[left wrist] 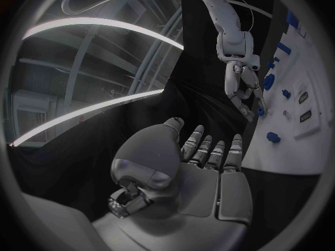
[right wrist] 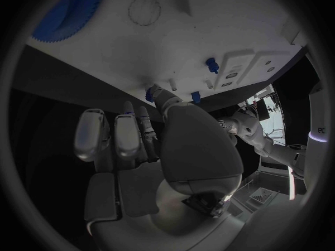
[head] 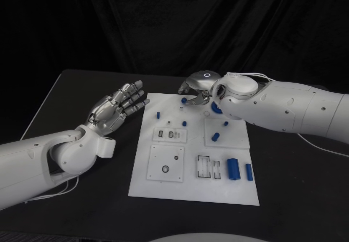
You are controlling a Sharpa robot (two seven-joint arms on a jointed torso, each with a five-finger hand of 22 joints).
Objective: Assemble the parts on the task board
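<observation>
The white task board lies mid-table, also seen in the left wrist view and the right wrist view. My right hand hovers over the board's far edge, its fingertips beside a small blue part, not yet gripping it; that part also shows at the fingertips in the right wrist view. A blue gear lies just beside that hand, partly hidden by the wrist. My left hand is raised left of the board, fingers spread and holding nothing.
Small blue pegs stand mid-board. A thick blue cylinder and a slim one lie at the near right beside rectangular slots. Two raised white blocks sit on the board's left half.
</observation>
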